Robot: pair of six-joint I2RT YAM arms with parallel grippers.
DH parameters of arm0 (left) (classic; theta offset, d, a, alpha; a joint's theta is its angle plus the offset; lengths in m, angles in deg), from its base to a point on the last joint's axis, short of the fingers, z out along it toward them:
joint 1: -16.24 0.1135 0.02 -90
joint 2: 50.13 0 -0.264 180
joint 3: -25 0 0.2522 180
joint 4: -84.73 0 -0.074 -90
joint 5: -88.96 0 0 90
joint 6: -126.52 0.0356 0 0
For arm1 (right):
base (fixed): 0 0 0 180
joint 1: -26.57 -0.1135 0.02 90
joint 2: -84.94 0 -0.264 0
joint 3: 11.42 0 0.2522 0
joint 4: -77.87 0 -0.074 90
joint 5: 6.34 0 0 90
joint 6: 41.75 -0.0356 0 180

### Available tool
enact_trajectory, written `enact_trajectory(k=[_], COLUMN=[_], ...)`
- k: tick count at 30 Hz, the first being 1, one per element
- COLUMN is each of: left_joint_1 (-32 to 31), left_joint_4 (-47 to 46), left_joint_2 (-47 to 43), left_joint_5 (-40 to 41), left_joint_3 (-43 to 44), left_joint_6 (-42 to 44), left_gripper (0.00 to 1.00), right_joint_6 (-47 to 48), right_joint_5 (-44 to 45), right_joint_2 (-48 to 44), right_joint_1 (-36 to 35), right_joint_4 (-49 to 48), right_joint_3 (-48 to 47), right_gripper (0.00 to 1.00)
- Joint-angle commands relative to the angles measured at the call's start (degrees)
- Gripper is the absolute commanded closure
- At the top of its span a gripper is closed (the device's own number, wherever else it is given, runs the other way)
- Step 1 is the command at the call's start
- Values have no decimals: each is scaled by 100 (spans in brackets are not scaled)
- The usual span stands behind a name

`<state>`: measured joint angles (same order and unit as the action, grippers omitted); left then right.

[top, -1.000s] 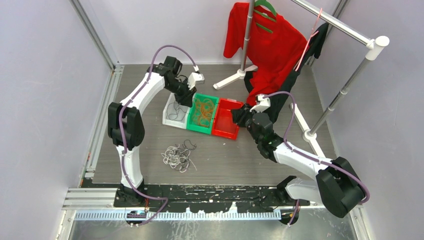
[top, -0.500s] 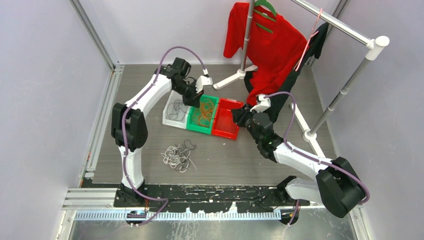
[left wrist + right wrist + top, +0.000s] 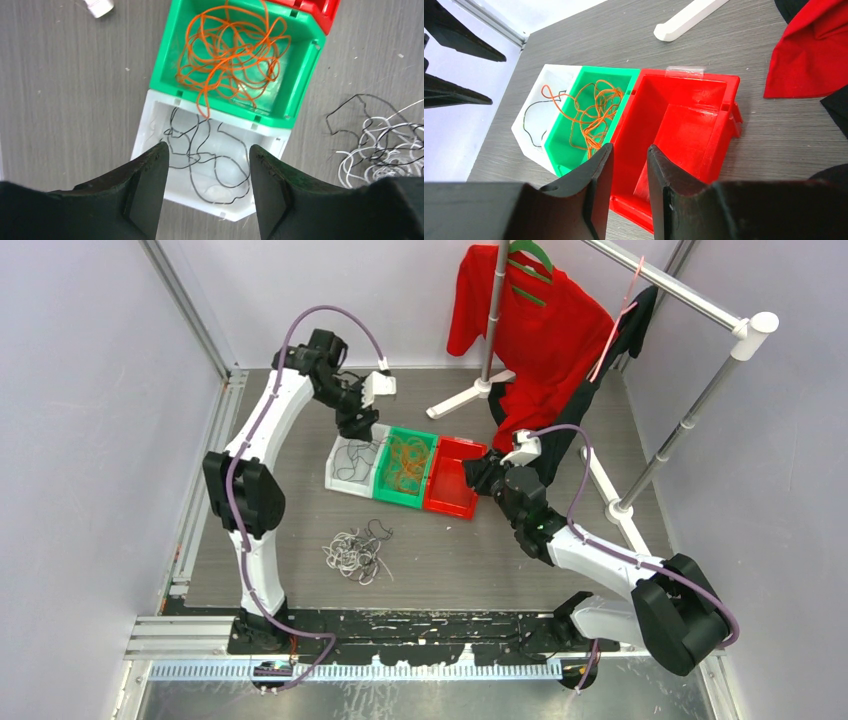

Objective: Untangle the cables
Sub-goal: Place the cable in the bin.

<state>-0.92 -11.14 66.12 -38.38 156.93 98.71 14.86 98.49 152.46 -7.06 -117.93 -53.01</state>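
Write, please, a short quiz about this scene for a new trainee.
1. True or false: the curly orange wires lie mostly in the green plastic bin.
2. Choose one: the thin black wire lying alone is in A) the red plastic bin, B) the white plastic bin, C) no bin.
3. Short answer: is the left end effector open or shut?
Key: 1 true; 2 B; 3 open, holding nothing.
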Motion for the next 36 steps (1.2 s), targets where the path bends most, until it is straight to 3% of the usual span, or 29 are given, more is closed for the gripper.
enact_trajectory(k=[1,13,16,18,20,28,36], left_joint_1=[47,-152,-162,-192,-268,-706,-909], left_joint_4=[130,86,-410,-622,-803,-2092,-2954], left_joint_2=[168,999,956,866,703,-12,298], left_joint_5=[-181,-431,-460,-485,-474,-78,1041], left_joint_3=[240,673,527,387,178,-1255,-1614], left_joint_6=[363,103,-218,-309,-374,-919,-937], left_gripper=[39,48,71,92,100,100,100], right_joint_6=[-61,-45,-40,-43,-53,-149,-98], right_joint_5=[-6,130,134,114,108,89,141], right_joint_2=[-26,-61,-72,-60,-35,85,-43], right_joint_1=[14,23,23,23,23,26,23], right_joint_4=[-379,-357,-362,-376,-401,-484,-437], right_joint_3=[-5,122,145,159,171,186,304], right_gripper=[63,63,64,64,64,65,66])
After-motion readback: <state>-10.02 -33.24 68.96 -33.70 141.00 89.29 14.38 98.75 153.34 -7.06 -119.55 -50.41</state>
